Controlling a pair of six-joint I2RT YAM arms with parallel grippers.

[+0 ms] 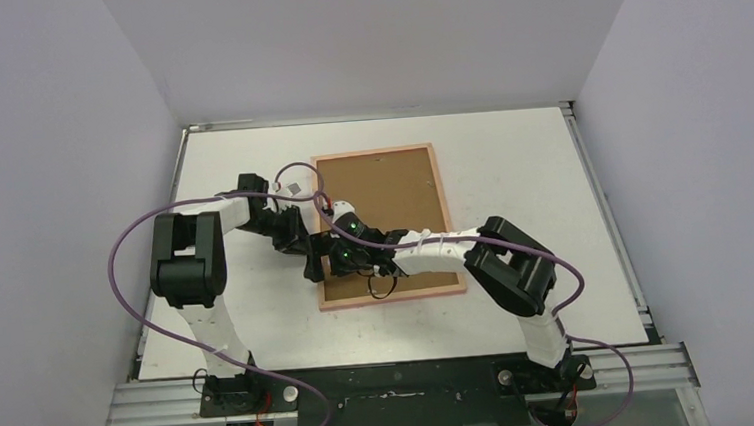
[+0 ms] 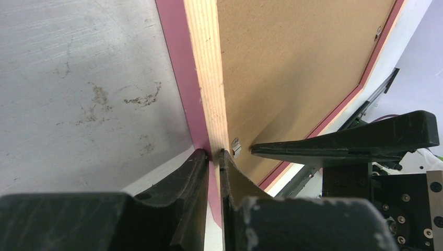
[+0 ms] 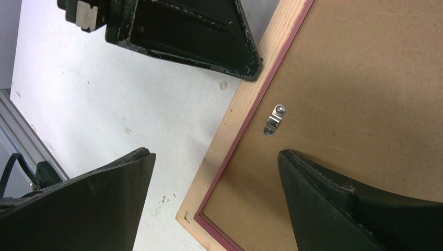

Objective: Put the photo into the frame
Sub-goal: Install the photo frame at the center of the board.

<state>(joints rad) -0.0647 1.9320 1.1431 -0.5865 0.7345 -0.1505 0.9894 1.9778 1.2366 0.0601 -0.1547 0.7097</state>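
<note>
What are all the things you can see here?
frame: one, pale wood with pink edges, back-up on the table
board: one, brown, inside the frame
clips: two seen, silver, at the board's edges
table: one, white, under everything
cables: two, purple, looping off the arms
left arm, right arm: two, black-and-white, reaching from near edge
left tool: one, black, pinching frame's left rail
right tool: one, black, open above a clip

No readable text, labels, brands, numbers or signs in top, left wrist or right wrist view.
</note>
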